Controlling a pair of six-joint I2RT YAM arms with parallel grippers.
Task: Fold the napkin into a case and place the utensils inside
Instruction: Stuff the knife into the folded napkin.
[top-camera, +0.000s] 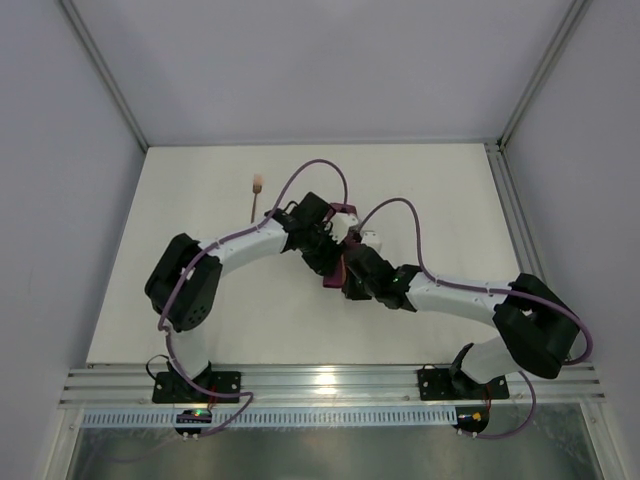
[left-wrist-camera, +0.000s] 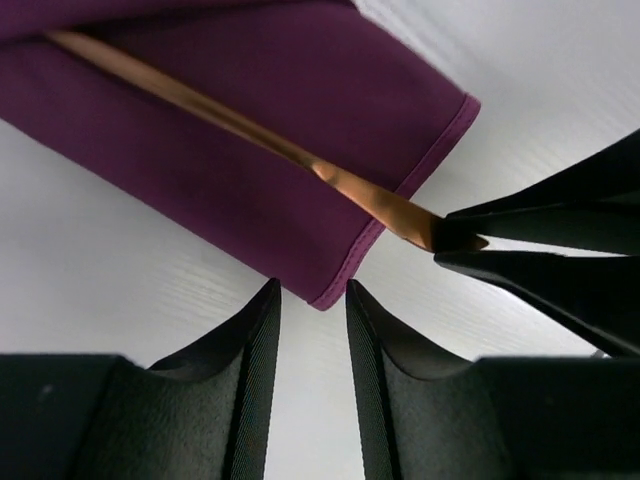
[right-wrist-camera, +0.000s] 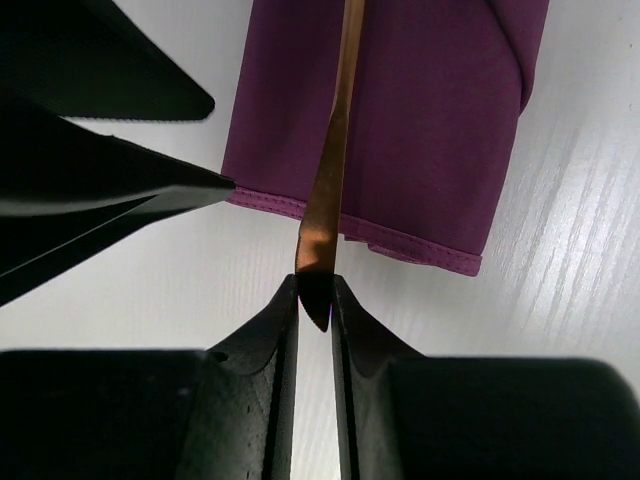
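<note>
From overhead, the two wrists meet over the middle of the table (top-camera: 430, 180) and cover nearly all of the case (top-camera: 332, 272), so only a dark magenta sliver shows between them. Neither pair of fingertips can be made out from there. The wrist cameras cut the case off at their top edges, so its far end is out of view. The same goes for the head of the copper utensil (right-wrist-camera: 335, 150), and what kind of piece it is cannot be told. In both wrist views its thin handle runs along the length of the cloth, but whether it lies on top of the cloth or is partly tucked in is hard to judge. The handle's tip overhangs the hemmed short edge, where the right gripper (right-wrist-camera: 315, 290) is clamped tight on it, just off the cloth and above bare table. The left gripper (left-wrist-camera: 312, 295) is released, its jaws standing apart. One corner of the case hangs at the mouth of the gap without being pinched, and in the right wrist view one of its fingers (right-wrist-camera: 150, 185) reaches the hem. The fork (top-camera: 257, 195) lies alone on the table, well apart from both grippers, towards the far left, with its pale head pointing away from the arm bases.
</note>
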